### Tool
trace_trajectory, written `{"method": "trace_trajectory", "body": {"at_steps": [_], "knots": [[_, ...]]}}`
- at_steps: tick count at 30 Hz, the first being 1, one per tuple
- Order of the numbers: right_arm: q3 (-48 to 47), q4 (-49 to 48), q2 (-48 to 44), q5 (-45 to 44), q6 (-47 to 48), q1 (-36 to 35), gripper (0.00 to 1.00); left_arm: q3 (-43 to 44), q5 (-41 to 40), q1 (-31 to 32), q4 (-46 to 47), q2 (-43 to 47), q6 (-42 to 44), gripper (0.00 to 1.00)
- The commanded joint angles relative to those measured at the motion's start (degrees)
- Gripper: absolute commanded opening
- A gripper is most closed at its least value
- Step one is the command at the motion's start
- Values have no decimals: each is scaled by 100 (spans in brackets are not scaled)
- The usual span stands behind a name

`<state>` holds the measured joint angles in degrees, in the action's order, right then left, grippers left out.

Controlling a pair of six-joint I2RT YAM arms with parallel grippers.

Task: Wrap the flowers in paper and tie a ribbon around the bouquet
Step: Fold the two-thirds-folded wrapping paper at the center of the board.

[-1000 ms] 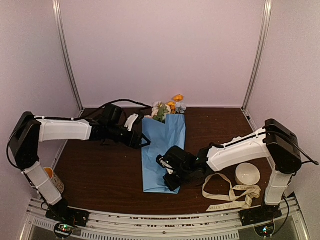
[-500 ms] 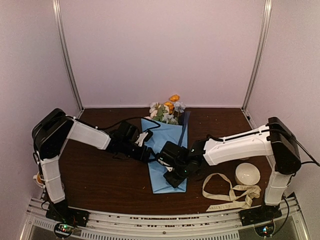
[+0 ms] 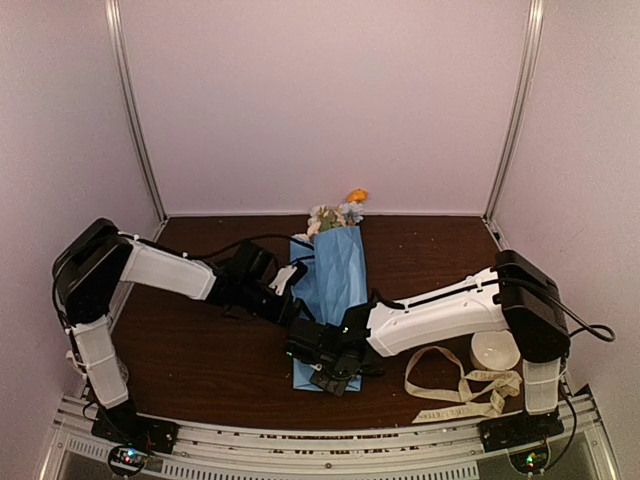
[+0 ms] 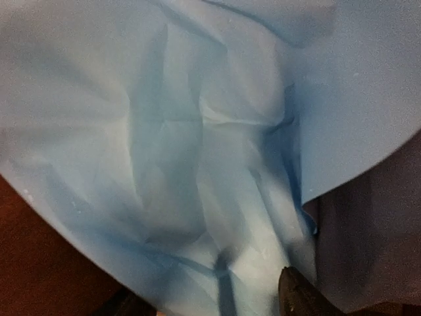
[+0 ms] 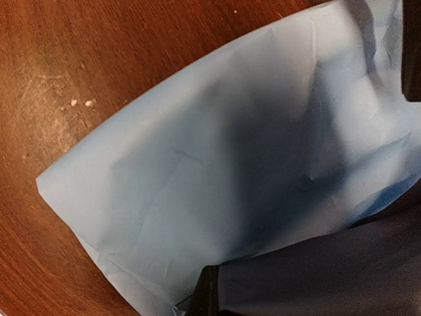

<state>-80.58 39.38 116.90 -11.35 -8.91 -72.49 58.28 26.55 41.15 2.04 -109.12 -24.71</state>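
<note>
Paper folded over the flowers, lying along the middle of the counter.
The blooms poke out at the paper's far end. My left gripper is at its left edge, and it stands about two-thirds open. My right gripper, closed tight, sits on the near end. The ribbon lies loose to the right, apart from the paper.

"What are the arms made of?"
"Left arm and right arm: white shells, bulky black joints, black wrists."
"Any wiring?"
"Thin black cables loop off both."
</note>
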Motion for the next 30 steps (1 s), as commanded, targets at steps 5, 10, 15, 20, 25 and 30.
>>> {"method": "trace_trajectory", "body": {"at_steps": [5, 10, 15, 20, 25, 30], "knots": [[200, 365, 121, -93, 43, 0, 0, -319, -9, -584, -81, 1810, 511, 74], [209, 324, 136, -79, 29, -2, 0, -349, 575, -447, 240, 2582, 773, 89], [215, 359, 142, -166, 29, -2, 0, -174, 665, -278, 175, 2336, 731, 98], [294, 332, 103, -174, 0, -2, 0, 315, 473, -58, 150, 1870, 747, 98], [314, 303, 79, -172, 3, -2, 0, 1063, -289, -43, -493, 1173, 690, 77], [348, 338, 36, -195, 3, -1, 0, 1090, -552, -74, -504, 1033, 533, 14]]}}
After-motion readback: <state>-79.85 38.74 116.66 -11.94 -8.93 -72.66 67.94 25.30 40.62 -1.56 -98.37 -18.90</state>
